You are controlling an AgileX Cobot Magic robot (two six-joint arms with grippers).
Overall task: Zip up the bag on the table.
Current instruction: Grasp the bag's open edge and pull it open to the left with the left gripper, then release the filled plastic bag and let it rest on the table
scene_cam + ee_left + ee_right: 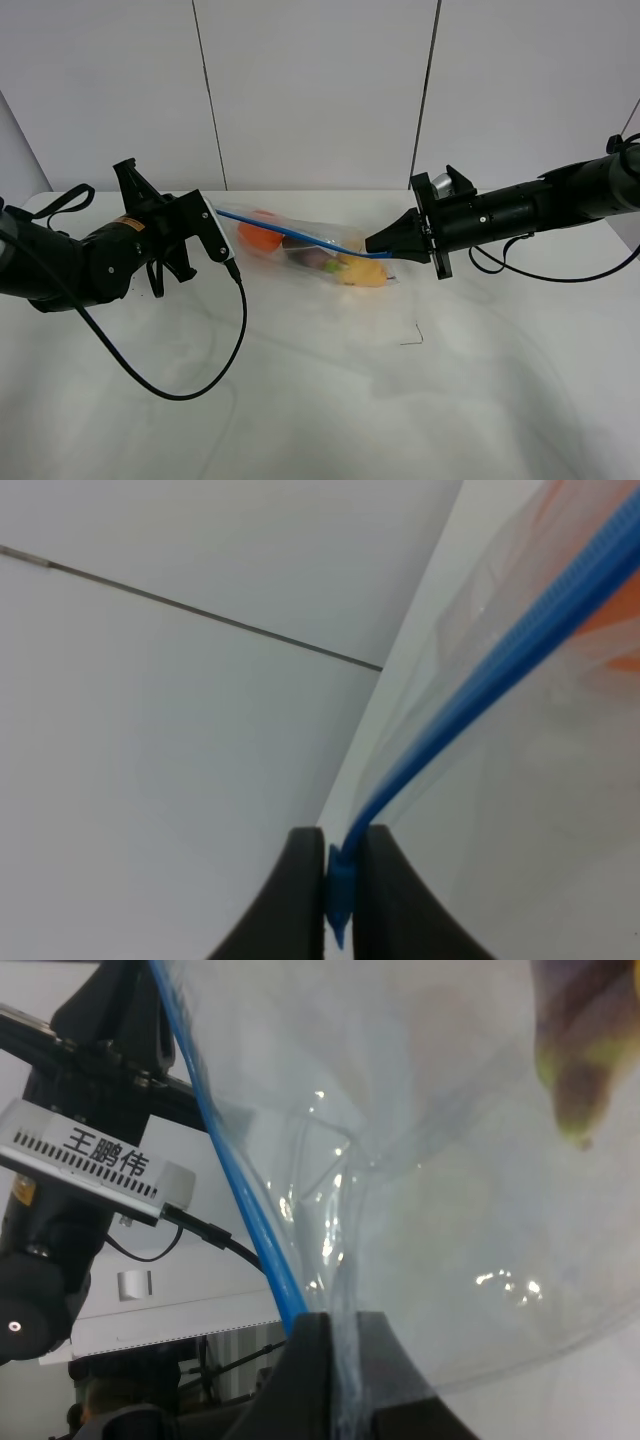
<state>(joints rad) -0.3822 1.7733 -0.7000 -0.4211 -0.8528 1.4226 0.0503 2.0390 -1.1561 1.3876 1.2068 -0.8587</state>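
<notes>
The clear bag (322, 236) is stretched between my two grippers just over the white table (330, 410). Orange (258, 233), purple (312, 256) and yellow (363, 272) toy produce show through it. Its blue zipper strip (290, 232) runs along the top edge. My left gripper (221, 213) is shut on the strip's left end; in the left wrist view, the gripper (340, 875) has the blue strip (480, 675) pinched between its jaws. My right gripper (374, 248) is shut on the right end, and its wrist view has the gripper (340, 1360) pinching the strip (240, 1205) and plastic.
A black cable (205, 385) loops from the left arm across the table's front left. A small dark mark (412, 338) lies on the tabletop below the bag's right end. Grey wall panels (320, 90) stand behind the table.
</notes>
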